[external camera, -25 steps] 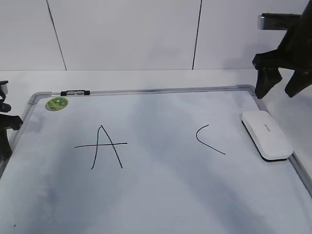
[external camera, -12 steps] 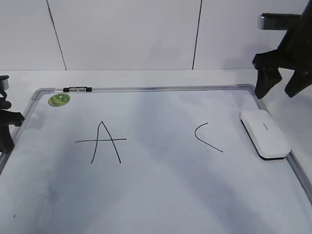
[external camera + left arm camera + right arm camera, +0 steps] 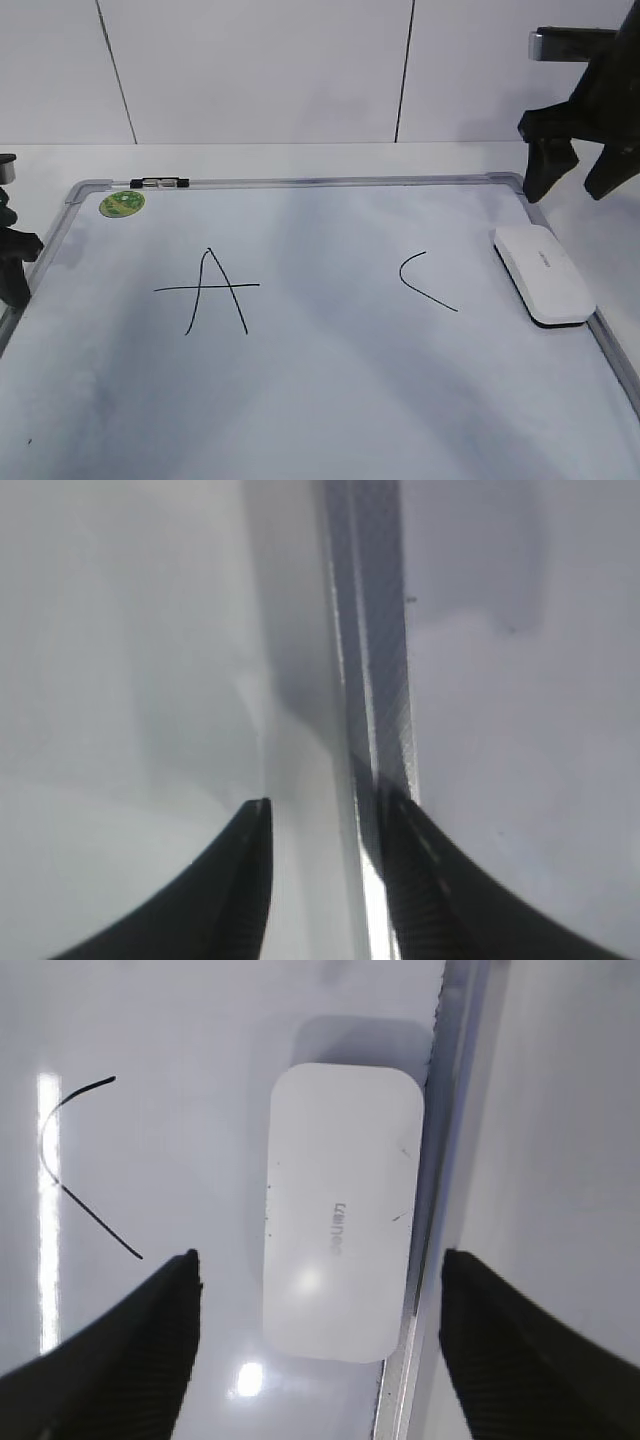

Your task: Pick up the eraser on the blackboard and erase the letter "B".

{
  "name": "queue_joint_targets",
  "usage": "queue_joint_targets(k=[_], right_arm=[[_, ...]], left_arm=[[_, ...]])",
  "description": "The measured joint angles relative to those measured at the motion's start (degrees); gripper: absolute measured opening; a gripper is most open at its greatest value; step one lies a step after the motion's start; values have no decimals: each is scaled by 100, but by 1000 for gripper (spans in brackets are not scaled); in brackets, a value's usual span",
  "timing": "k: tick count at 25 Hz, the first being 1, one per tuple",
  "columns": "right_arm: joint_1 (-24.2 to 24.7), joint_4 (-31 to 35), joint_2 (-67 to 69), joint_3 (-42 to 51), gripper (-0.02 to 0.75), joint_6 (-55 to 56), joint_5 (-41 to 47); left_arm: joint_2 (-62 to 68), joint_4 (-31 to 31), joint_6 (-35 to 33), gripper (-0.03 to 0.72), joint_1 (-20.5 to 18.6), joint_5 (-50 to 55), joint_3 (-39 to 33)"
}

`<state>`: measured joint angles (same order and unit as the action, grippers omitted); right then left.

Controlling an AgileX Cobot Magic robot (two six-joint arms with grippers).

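The blackboard (image 3: 320,400) lies flat, white with a silver-grey frame. It carries a black "A" (image 3: 212,290) and a "C" (image 3: 425,280); no letter "B" shows, and the board between them is bare. The white eraser (image 3: 545,273) lies at the board's right edge, felt side down; it also shows in the right wrist view (image 3: 340,1215). My right gripper (image 3: 570,185) hangs open above the eraser's far end, its jaws (image 3: 320,1260) wide apart either side of it. My left gripper (image 3: 12,270) is open at the board's left frame (image 3: 375,680), with nothing between its fingers.
A round green magnet (image 3: 122,204) sits in the board's far left corner, beside a marker (image 3: 160,183) lying along the top frame. A white panelled wall stands behind the table. The frame's right rail (image 3: 440,1210) runs just beside the eraser.
Between one second and half a second ago the board, with its letters, magnet and eraser, slid slightly away from the camera, and the left gripper shifted with it. Since then only the left gripper has moved.
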<state>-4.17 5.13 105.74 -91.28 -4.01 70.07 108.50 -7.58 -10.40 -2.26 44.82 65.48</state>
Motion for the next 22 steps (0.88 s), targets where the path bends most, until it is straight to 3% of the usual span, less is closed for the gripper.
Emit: queue_joint_targets(k=[11,22], right_arm=[[0,0,0,0,588,10,0],[0,302,-716,425,588,47,13]], left_arm=[[-812,140,-8,290,0,124,-83],[-1864,133,241,247,0,2176,-86]])
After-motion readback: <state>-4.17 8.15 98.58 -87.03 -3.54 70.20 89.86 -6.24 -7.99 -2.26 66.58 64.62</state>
